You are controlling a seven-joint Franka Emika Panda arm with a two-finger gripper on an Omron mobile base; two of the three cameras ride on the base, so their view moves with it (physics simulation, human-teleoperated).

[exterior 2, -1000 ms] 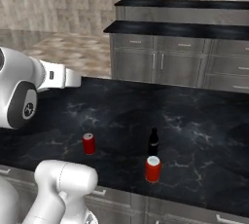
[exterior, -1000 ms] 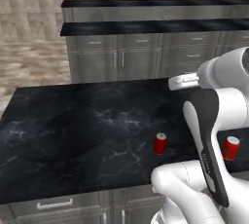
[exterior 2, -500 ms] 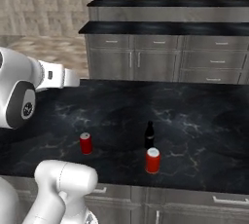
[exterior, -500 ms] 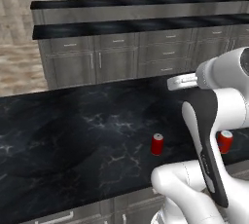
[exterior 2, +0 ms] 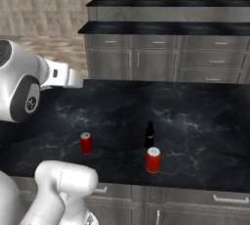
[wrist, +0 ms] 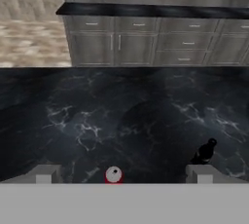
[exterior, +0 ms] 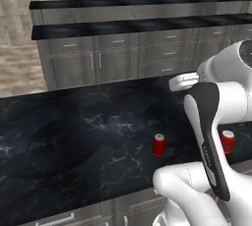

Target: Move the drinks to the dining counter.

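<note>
Two red cans stand on the near black-topped block: one [exterior: 158,144] [exterior 2: 86,142] [wrist: 114,175] to the left, the other [exterior: 227,140] [exterior 2: 153,159] to the right, partly behind my arm in the left base view. A slim dark bottle [exterior 2: 150,135] [wrist: 205,152] stands just behind the right can. My gripper [wrist: 121,177] hangs open above the block, the left can just ahead between its fingertips [wrist: 44,173], nothing held. The dining counter [exterior: 133,26] [exterior 2: 161,27] [wrist: 146,9] runs across the back, beyond a strip of floor.
The near block [exterior: 74,131] has a wide bare black top to the left of the cans. Grey drawers and doors front the far counter [exterior 2: 205,65]. Beige tiled floor [exterior: 19,68] lies between the two, at the left.
The whole picture has shifted: the far counter slid left in both base views, so the base moved. Cans and bottle stand as before. The gripper stays open.
</note>
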